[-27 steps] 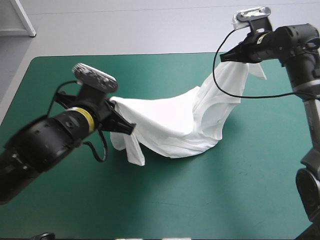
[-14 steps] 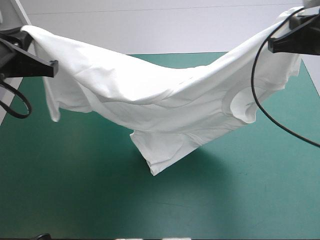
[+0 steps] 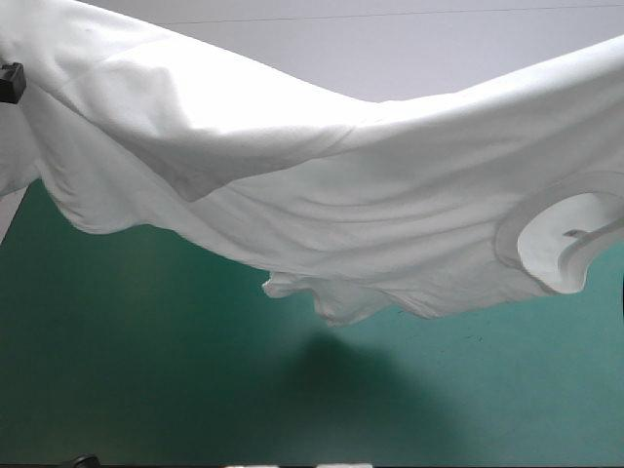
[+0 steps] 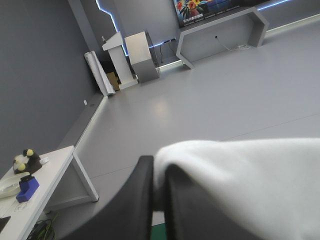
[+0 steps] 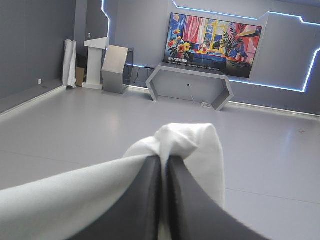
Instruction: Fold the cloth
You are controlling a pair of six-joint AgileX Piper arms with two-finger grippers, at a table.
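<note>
The white T-shirt hangs in the air, stretched wide between both arms and sagging in the middle. Its neck opening faces the camera at the right. Only a black tip of my left gripper shows at the high view's left edge. In the left wrist view my left gripper is shut on a fold of the T-shirt. In the right wrist view my right gripper is shut on a bunched corner of the T-shirt. Both wrist views look level into the room.
The teal-green cover lies below the hanging shirt, with the shirt's dark shadow on it near the middle. The shirt's lowest fold hangs above the cover.
Both arms have risen and spread apart. The T-shirt went from a heap trailing on the table to hanging clear of it, stretched across the high view and closer to the camera.
</note>
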